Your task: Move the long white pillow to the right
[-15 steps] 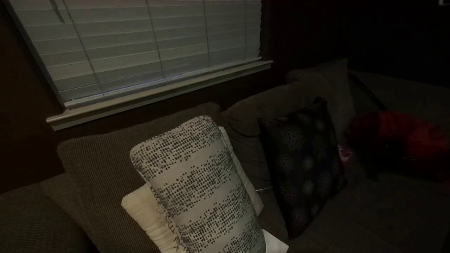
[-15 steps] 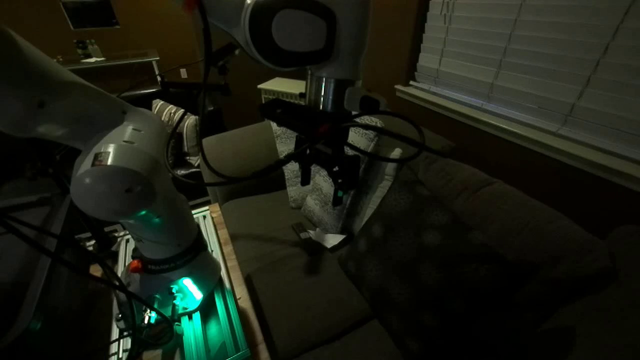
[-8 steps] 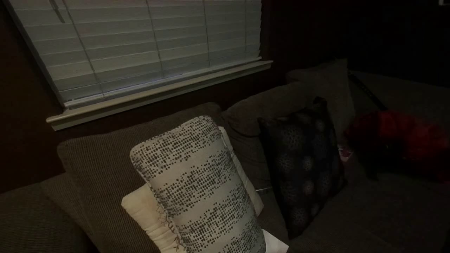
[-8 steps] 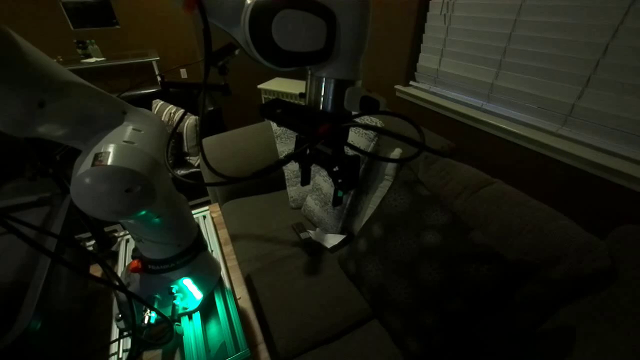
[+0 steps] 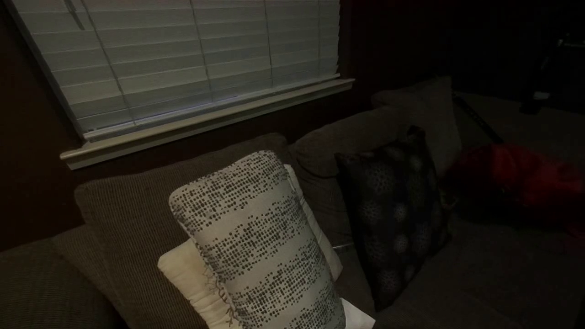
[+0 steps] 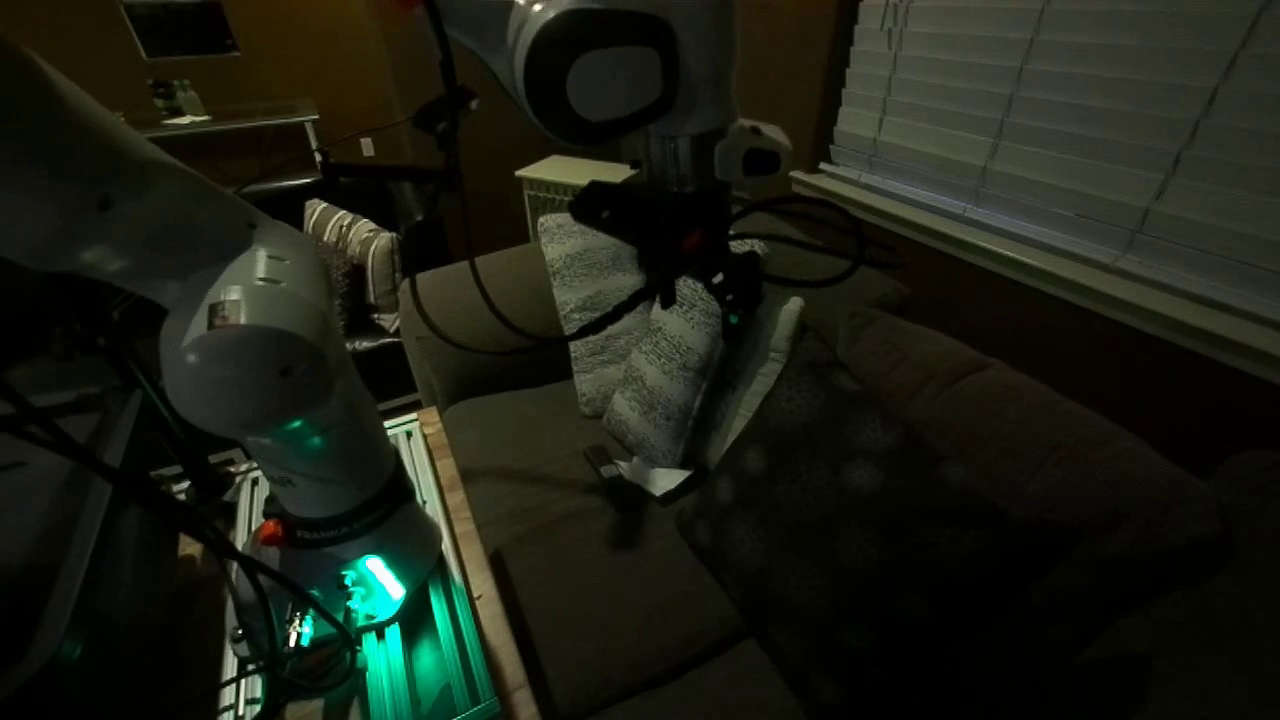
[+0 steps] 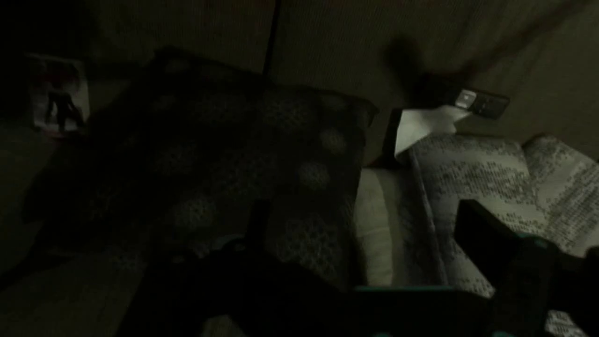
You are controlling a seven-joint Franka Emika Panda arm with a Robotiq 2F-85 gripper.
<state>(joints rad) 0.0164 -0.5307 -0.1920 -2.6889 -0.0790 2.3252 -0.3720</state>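
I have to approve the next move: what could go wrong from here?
In the wrist view, the edge of the cream pillow shows within the span of the open gripper, so it might get caught too.

The dark dotted pillow, right of the long white pillow in an exterior view, could block a rightward move.

The white sheet at the long white pillow's lower side may get dragged along.

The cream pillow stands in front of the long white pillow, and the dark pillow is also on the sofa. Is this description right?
Not quite: the cream pillow is behind the long white pillow, which partly covers it, as seen in an exterior view. The dark pillow is indeed also on the sofa.
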